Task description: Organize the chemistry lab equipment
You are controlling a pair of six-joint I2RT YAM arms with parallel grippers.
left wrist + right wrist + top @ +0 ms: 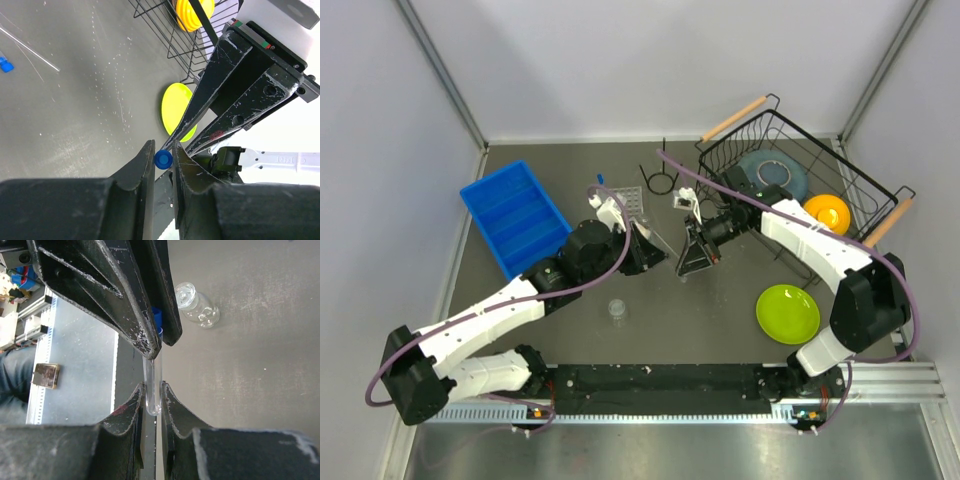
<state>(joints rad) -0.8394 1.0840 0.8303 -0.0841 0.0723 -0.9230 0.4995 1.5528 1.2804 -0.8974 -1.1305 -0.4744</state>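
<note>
A clear tube [152,382] with a blue cap [163,159] hangs in the air at the table's middle, held from both ends. My right gripper [152,390] is shut on its rounded bottom end. My left gripper [163,152] is shut on the blue cap, both fingers pressing its sides. In the top view the left gripper [645,258] and the right gripper [692,260] meet tip to tip. The clear grid rack [628,200] and the black wire ring stand [660,180] stand behind them. A small clear cup [617,310] lies nearer the arm bases.
A blue tray [515,215] sits at the left. The black wire basket [840,165] at the back right holds a grey plate [772,172] and an orange bowl [827,212]. A green plate [788,313] lies at the front right. Another blue-capped tube [5,64] lies on the table.
</note>
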